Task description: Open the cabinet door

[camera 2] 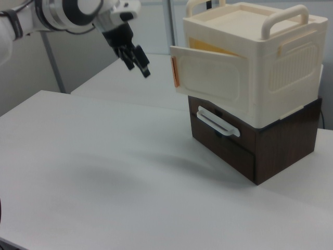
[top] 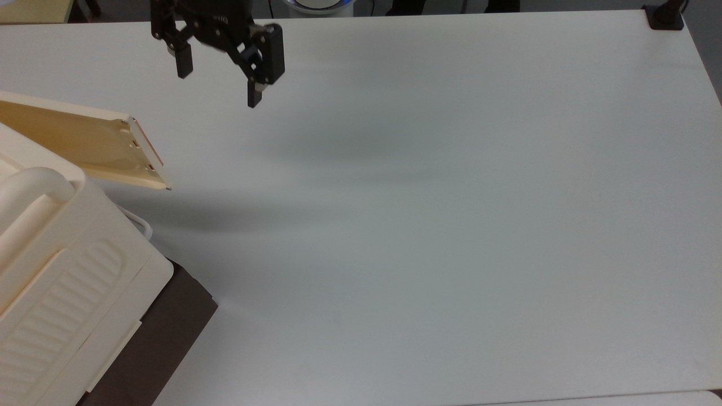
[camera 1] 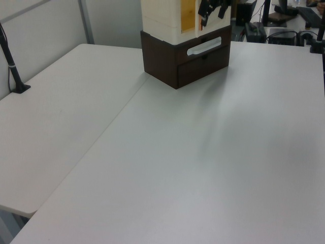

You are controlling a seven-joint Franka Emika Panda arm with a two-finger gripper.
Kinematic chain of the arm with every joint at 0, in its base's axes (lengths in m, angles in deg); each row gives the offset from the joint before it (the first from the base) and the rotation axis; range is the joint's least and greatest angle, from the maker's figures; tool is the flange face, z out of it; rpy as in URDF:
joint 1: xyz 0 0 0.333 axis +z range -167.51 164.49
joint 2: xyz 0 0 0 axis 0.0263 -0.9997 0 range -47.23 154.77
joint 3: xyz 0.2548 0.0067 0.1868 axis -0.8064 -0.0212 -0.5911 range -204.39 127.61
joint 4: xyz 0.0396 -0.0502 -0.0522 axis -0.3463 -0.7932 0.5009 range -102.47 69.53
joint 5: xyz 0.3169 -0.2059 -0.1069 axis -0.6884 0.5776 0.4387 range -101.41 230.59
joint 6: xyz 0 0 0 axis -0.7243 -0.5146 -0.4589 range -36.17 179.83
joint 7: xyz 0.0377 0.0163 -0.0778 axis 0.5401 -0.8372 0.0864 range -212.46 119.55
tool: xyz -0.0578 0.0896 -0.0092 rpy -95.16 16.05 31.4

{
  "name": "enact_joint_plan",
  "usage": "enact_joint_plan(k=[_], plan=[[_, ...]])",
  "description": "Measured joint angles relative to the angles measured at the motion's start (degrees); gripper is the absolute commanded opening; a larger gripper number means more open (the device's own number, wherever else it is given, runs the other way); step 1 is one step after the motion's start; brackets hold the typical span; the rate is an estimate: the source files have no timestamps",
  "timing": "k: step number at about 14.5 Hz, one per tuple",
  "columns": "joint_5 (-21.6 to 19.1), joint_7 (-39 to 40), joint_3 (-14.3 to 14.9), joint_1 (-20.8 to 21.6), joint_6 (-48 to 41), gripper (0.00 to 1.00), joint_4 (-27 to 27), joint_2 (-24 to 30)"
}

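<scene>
The cabinet door [top: 79, 144] stands swung out from the cream cabinet [top: 67, 265], yellowish-tan inner face up and two latch clips on its free edge. In the right view the door [camera 2: 208, 78] hangs ajar with an orange strip on its edge. My gripper [top: 219, 83] is open and holds nothing. It hovers off the door's free edge, toward the top view's upper right. It also shows in the right view [camera 2: 138, 66], to the left of the door, and in the left view [camera 1: 212, 14], in front of the door's cream outer face [camera 1: 188, 12].
The cream cabinet sits on a dark brown drawer unit [camera 2: 255, 143] with a white handle [camera 2: 218, 122]. A ribbed panel [top: 51, 321] covers the cabinet's side. The white table [top: 423, 225] stretches to the top view's right. A black clamp [top: 665, 17] sits at its far corner.
</scene>
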Motion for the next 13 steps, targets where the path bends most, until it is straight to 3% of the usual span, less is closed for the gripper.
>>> enact_joint_plan(k=[2,7,13], plan=[[0.00,0.14,-0.06,-0.02,2.98,1.00,1.94,0.41],[0.06,0.28,0.26,-0.32,21.25,1.00,2.62,-0.61],[3.95,0.41,0.59,-2.49,33.28,1.00,2.48,-5.03]])
